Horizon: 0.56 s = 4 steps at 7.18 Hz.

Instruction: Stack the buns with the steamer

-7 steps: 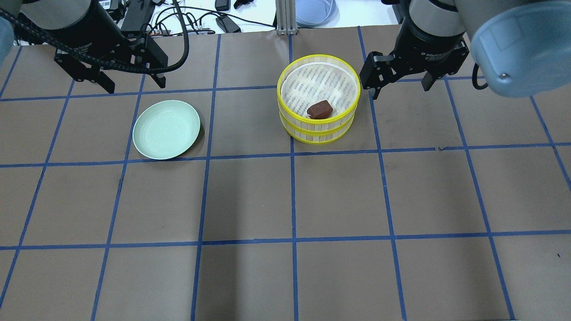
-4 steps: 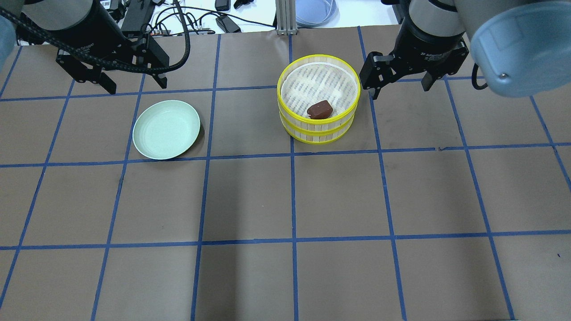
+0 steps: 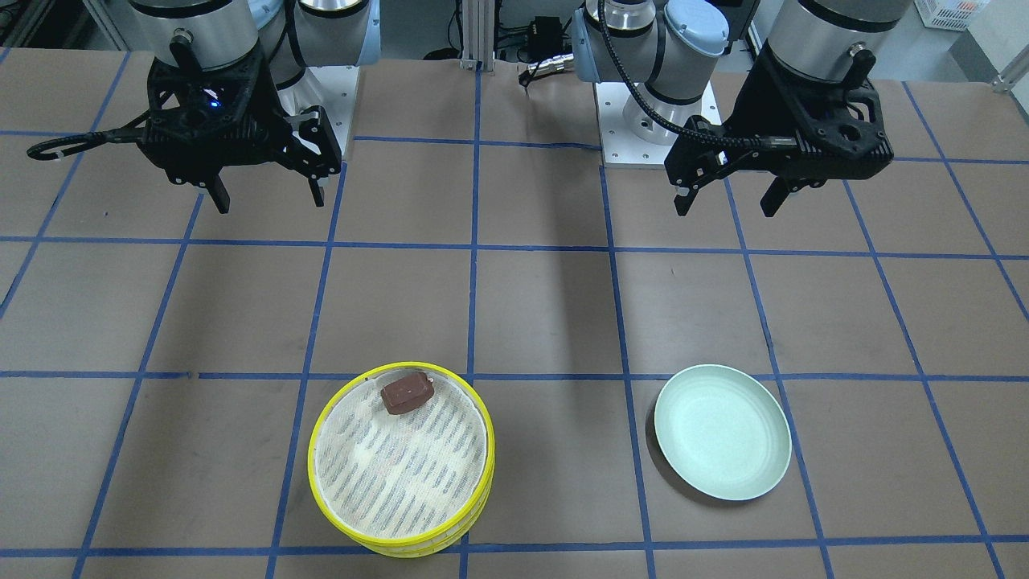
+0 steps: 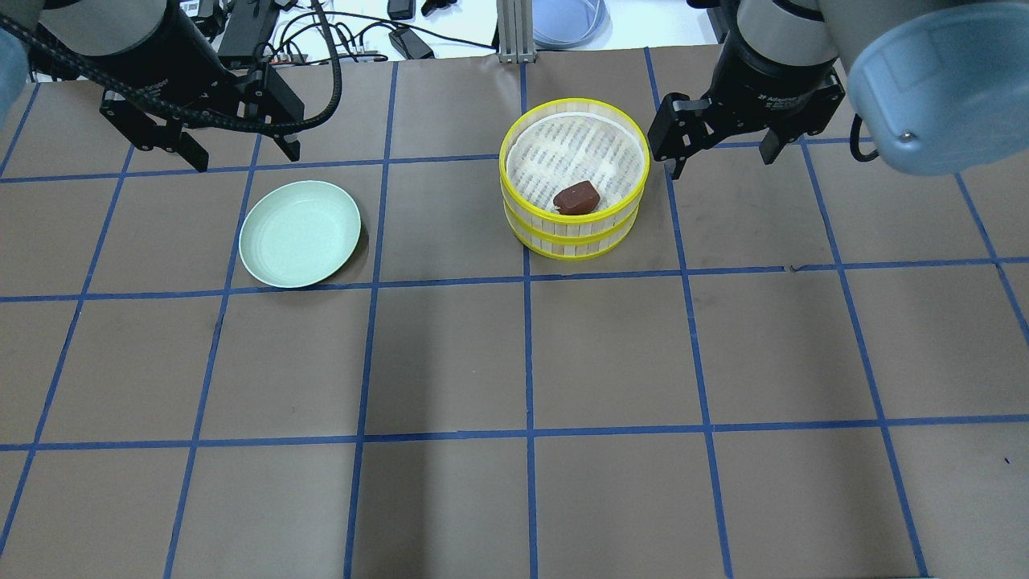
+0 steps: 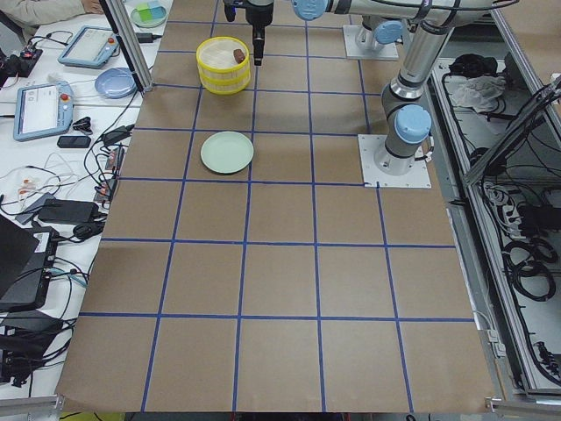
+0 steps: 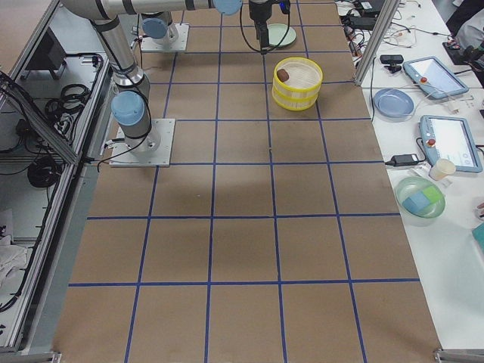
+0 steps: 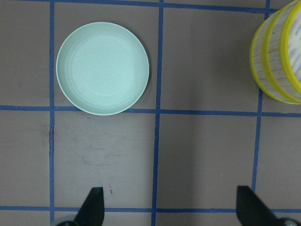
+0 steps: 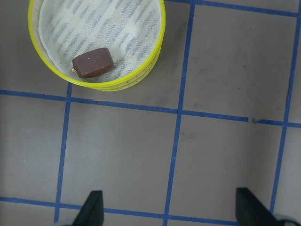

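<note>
The steamer's two yellow-rimmed trays stand stacked, the upper [image 4: 514, 138] on the lower [image 4: 572, 246]; they also show in the front view [image 3: 321, 426]. The dark reddish-brown bun [image 4: 576, 198] lies on the upper tray's striped cloth, near its rim [image 3: 407, 392] [image 8: 92, 62]. The creamy white bun is hidden. My left gripper [image 4: 241, 151] is open and empty, raised behind the pale green plate [image 4: 299, 233]. My right gripper [image 4: 719, 158] is open and empty, raised to the right of the stack. The left wrist view shows the stack's edge [image 7: 277, 61].
The pale green plate [image 3: 721, 430] [image 7: 102, 68] lies empty, left of the stack in the overhead view. Brown paper with blue tape lines covers the table. Cables, tablets and bowls lie past the table's far edge.
</note>
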Tool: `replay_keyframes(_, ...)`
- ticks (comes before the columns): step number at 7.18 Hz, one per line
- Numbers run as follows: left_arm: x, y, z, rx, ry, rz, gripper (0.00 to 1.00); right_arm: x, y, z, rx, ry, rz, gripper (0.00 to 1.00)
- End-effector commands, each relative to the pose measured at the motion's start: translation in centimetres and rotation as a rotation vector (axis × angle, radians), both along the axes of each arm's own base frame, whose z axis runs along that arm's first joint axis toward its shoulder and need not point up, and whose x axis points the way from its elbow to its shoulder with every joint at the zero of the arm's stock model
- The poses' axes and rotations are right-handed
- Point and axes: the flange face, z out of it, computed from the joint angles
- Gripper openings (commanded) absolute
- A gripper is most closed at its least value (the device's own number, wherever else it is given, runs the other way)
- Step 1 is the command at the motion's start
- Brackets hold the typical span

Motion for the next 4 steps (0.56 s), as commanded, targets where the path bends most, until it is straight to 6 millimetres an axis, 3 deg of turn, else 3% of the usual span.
replay_keyframes(1,0.02,0.23,-0.91,0.016,0.007,-0.003,1.00,0.00,0.00,0.00,0.000,0.000,0.000,1.00)
replay_keyframes(4,0.13,1.17,-0.41,0.029,-0.008,-0.002,1.00,-0.05,0.08,0.29,-0.010,-0.004,-0.003,1.00)
